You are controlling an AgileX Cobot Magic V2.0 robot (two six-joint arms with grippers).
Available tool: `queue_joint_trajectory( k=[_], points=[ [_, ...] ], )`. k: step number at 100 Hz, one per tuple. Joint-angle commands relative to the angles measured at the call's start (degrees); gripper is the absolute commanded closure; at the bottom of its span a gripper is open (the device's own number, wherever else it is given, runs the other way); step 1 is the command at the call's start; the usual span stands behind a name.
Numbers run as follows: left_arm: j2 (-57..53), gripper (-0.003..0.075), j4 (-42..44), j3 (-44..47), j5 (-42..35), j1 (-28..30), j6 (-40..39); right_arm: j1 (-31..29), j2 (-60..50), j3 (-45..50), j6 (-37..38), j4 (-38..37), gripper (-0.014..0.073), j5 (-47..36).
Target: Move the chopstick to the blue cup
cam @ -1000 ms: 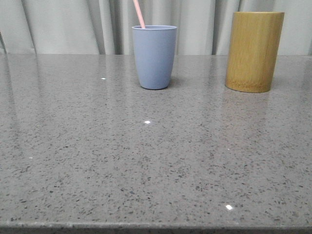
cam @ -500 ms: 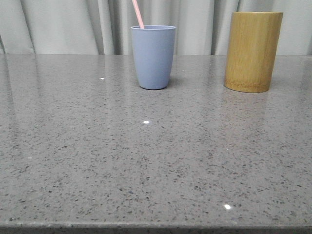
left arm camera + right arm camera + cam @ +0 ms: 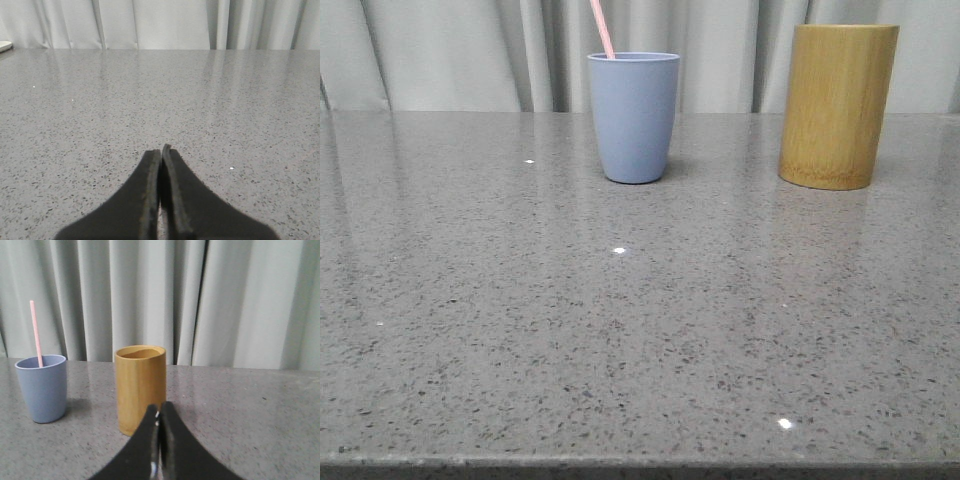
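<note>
The blue cup [image 3: 633,117] stands upright at the back middle of the grey speckled table. A pale-pink chopstick [image 3: 603,28] stands in it, leaning left, only its upper part showing. In the right wrist view the cup [image 3: 42,388] and chopstick [image 3: 36,333] show off to one side. My right gripper [image 3: 159,411] is shut and empty, well back from the bamboo cylinder [image 3: 140,388]. My left gripper [image 3: 161,152] is shut and empty over bare table. Neither gripper shows in the front view.
The yellow-brown bamboo cylinder [image 3: 838,106] stands upright at the back right, its opening showing no sticks. Pale curtains hang behind the table's far edge. A white object's edge [image 3: 5,46] sits at the far corner in the left wrist view.
The whole front view has shifted slightly to the left; the cup and the bamboo cylinder keep their places relative to each other. Nothing was taken or let go.
</note>
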Motion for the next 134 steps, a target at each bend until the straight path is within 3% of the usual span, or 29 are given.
queue_joint_trajectory(
  k=[1,22,54,134],
  points=[
    [-2.07,0.0739,-0.09,0.43,-4.37,0.03,-0.23,-1.83,-1.01,1.42,-0.01,-0.85,0.0662,-5.09],
    [-2.07,0.0739,-0.09,0.43,-4.37,0.03,-0.23,-4.82,-4.53,8.79,5.14,-5.14,0.0662,-8.68],
    [-2.07,0.0739,-0.09,0.43,-4.37,0.03,-0.23,-7.67,-6.80,8.67,5.64,-7.37,0.0662,-5.70],
    [-2.07,0.0739,-0.09,0.43,-4.37,0.03,-0.23,-7.68,-6.80,8.67,5.64,-7.37,0.0662,-4.32]
  ],
)
